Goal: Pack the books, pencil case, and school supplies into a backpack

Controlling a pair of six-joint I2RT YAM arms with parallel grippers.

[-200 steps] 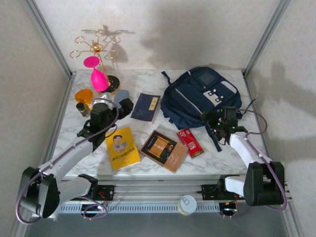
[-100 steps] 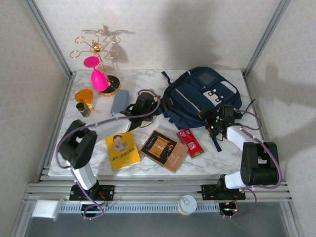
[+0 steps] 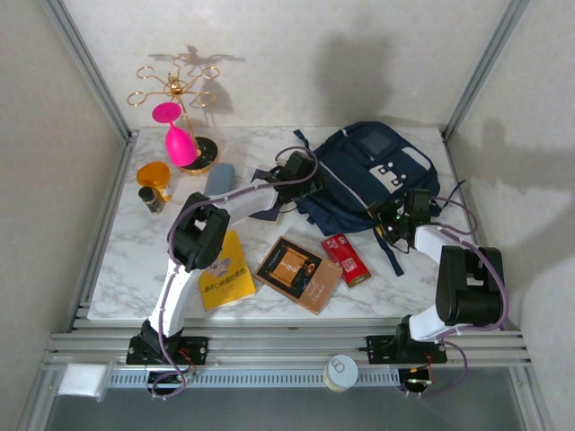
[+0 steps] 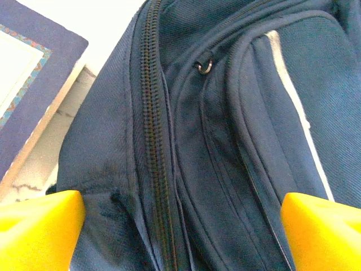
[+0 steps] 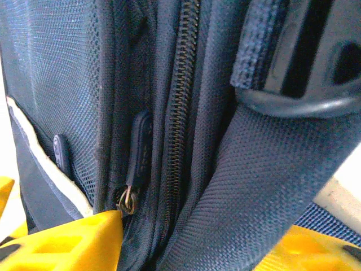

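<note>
Bracketing the backpack (image 3: 368,171) from both sides, with nothing packed into it yet: reaching the left gripper (image 3: 301,175) across the worktop (image 3: 126,260) to the bag's left flank, and planting the right gripper (image 3: 395,215) on its near right edge. Seen from the left wrist, straddling the closed main zipper (image 4: 152,130) with the left fingers (image 4: 39,231) spread wide on either side of the seam and pinching nothing. Probably set that way to gather a fold of cloth and steady the bag. Leaving the navy book (image 4: 53,56) flat on the worktop just beside that flank. Seen from the right wrist, crowding in on the zipper track (image 5: 180,113) next to a dark strap (image 5: 254,186), and touching the small metal ring (image 5: 127,200) under the zipper pull (image 5: 141,149) with one right finger (image 5: 67,243). Standing partway together with cloth between, but impossible to tell whether biting or merely resting. Judging by that aim, going for the pull to open the compartment while the other arm braces. Leaving outside the bag the yellow book (image 3: 226,278), crossed at its left edge by the left arm, the brown-black book (image 3: 298,272) and the red pack (image 3: 346,259) in front of the bag, and the pencil case (image 3: 218,179) off to its left.
</note>
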